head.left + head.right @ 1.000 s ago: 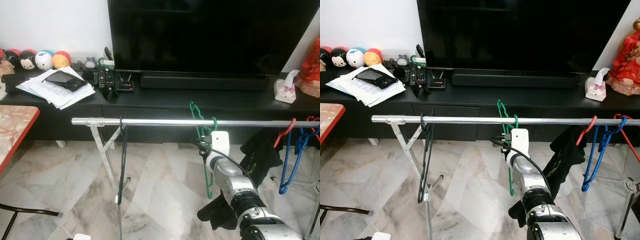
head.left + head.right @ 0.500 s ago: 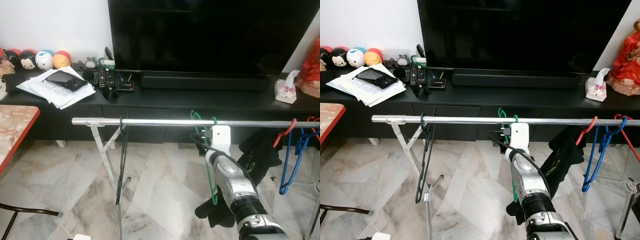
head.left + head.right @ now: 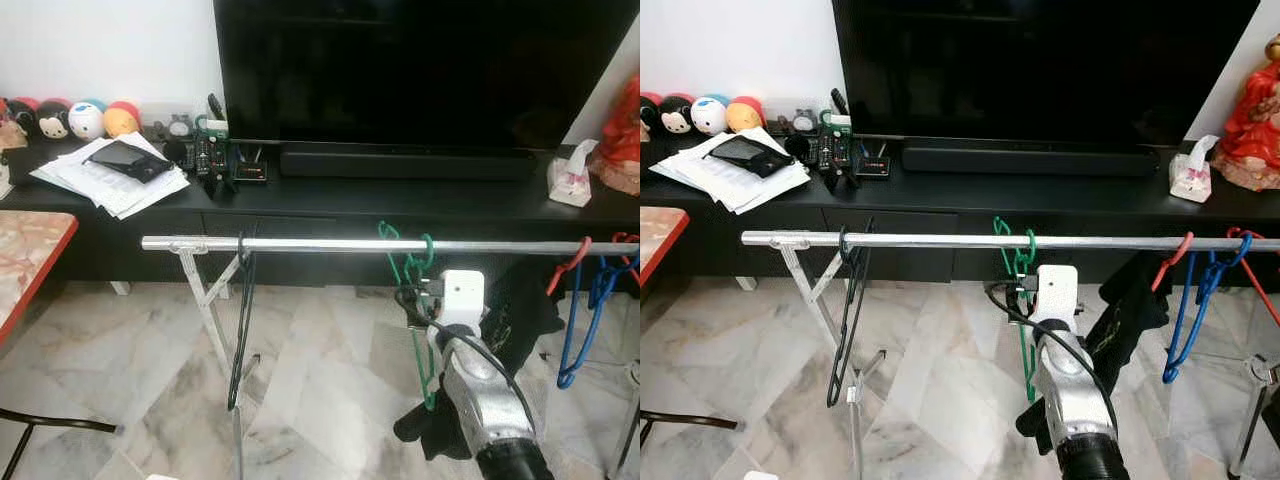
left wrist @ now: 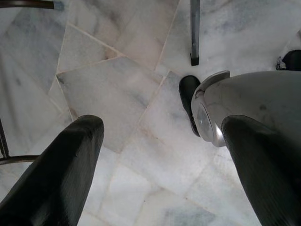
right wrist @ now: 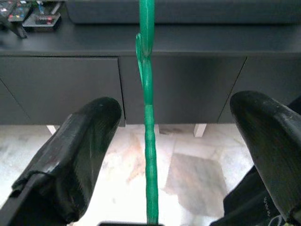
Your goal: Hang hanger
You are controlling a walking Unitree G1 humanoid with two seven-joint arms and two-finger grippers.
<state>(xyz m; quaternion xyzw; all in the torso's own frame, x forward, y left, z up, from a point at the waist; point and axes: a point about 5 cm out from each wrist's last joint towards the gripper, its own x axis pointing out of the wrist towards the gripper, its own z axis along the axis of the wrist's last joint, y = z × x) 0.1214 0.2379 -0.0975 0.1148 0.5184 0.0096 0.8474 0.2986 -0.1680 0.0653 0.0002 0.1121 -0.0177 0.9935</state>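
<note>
Green hanger hooked over silver rail, mid-rail, hanging free; job looks done. Right gripper just near side of it, fingers spread wide, hanger between, apparently untouched. Left gripper idle, open, aimed at marble floor. Black TV console far behind rail.

Your right gripper has drawn back and risen a little since a second ago, its fingers now parted with the green hanger running free between them. The hanger now hangs from the rail by its own hook, lower than before.
</note>
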